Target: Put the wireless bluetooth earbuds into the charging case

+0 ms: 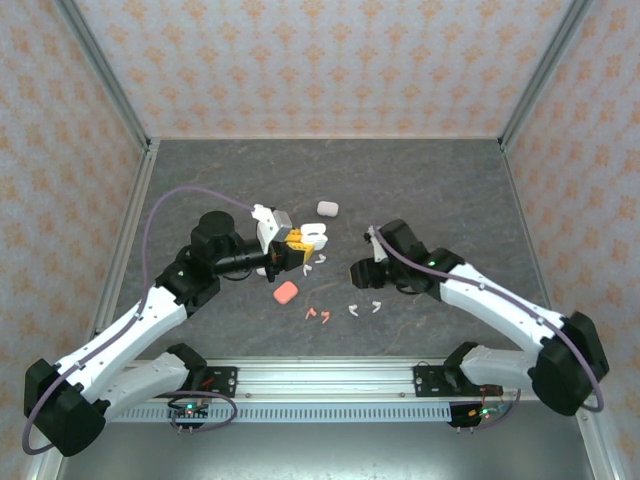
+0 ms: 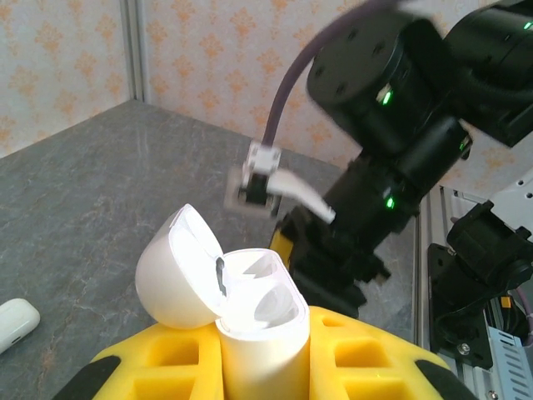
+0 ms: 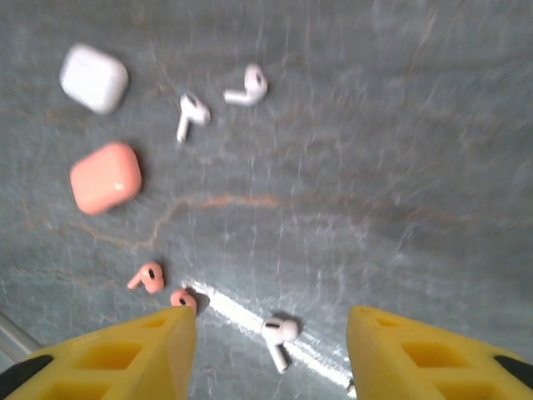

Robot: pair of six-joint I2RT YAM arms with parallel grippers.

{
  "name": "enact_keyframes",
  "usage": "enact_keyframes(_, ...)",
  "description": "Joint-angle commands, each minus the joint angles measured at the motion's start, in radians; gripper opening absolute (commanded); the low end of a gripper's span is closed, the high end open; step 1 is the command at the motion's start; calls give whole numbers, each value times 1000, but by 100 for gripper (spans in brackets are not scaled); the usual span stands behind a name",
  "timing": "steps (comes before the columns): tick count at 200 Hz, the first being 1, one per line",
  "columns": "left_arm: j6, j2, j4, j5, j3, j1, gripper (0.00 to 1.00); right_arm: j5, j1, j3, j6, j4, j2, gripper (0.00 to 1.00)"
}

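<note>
My left gripper [image 1: 291,247] is shut on an open white charging case [image 2: 260,333], held upright between its yellow fingers [image 2: 375,350]. The case's lid [image 2: 177,268] is flipped back to the left and both sockets look empty. My right gripper [image 3: 271,354] hovers low over the table, jaws open. A white earbud [image 3: 277,332] lies on the table between its fingers [image 3: 125,354]. Two salmon-pink earbuds [image 3: 148,277] lie just beyond the tip of its left finger. Two more white earbuds [image 3: 248,87] lie farther off. In the top view the right gripper [image 1: 358,271] is right of the held case [image 1: 311,238].
A shut pink case [image 3: 106,177] and a shut white case [image 3: 94,77] lie on the table beyond the earbuds. Another shut white case [image 1: 327,208] sits behind the left gripper. The right arm's black wrist [image 2: 391,167] is close in front of the held case. Metal frame posts [image 1: 110,80] bound the table.
</note>
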Motion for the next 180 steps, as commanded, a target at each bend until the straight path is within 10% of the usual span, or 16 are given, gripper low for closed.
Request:
enact_keyframes(1, 3, -27, 52, -14, -10, -7, 0, 7, 34, 29, 42, -90, 89, 49)
enact_keyframes(180, 11, -76, 35, -47, -40, -8, 0, -43, 121, 172, -56, -115, 482, 40)
